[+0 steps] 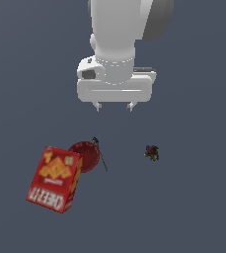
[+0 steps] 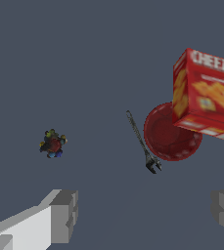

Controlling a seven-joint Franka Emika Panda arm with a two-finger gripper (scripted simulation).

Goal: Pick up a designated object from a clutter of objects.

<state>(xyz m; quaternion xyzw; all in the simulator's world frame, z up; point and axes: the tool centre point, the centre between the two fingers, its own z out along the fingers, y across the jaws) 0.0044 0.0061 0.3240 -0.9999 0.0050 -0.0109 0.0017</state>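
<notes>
Over on the exterior view's left, the red Cheez-It box (image 1: 55,179) stands tilted, its upper corner overlapping the flat red disc (image 1: 86,154) that lies just behind it. Beside the disc, touching or nearly touching its edge, a thin dark stick-like tool (image 1: 100,154) lies slantwise on the grey floor (image 1: 198,207).

Moving across to the middle, the gripper (image 1: 114,106) hangs high above the scene, fingers spread wide with nothing between them. The wrist view confirms it: two grey fingertips (image 2: 64,215) at the frame's edges, a big empty gap between.

And out on the exterior view's right, well apart from the rest of the clutter, sits the designated object (image 1: 152,152), a tiny dark blocky lump flecked with red, yellow, green and blue. It sits alone on open floor, off to the side of the gripper, not beneath it.

Handling? It looks light and rigid, so weight should not be the trouble; size is. It is knobbly and irregular, so a pinch could slip off a bump or kick it sideways. Best bet, I'd say: shift over until it is centred between the fingers, drop low, and close across its widest dark middle, square to the floor.
</notes>
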